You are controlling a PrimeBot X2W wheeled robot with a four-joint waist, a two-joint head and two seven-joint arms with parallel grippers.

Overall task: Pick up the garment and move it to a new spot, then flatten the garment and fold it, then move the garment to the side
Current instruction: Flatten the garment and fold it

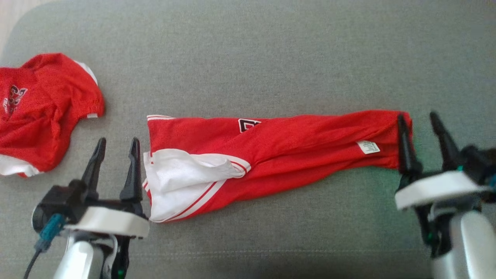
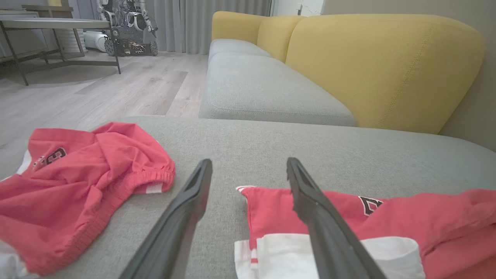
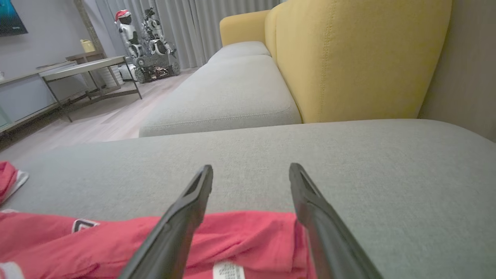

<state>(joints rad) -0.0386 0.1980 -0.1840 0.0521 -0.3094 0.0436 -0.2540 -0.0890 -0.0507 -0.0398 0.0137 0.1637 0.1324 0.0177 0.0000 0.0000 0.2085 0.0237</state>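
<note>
Red garment between left gripper and right gripper, fingers spread, seemingly untouched

Head view overhead, wrist views low and close — all share the garment

The left gripper was held at lower left and the right gripper at lower right. Both were spread wide, with fingers pointed forward and nothing gripped.
</note>
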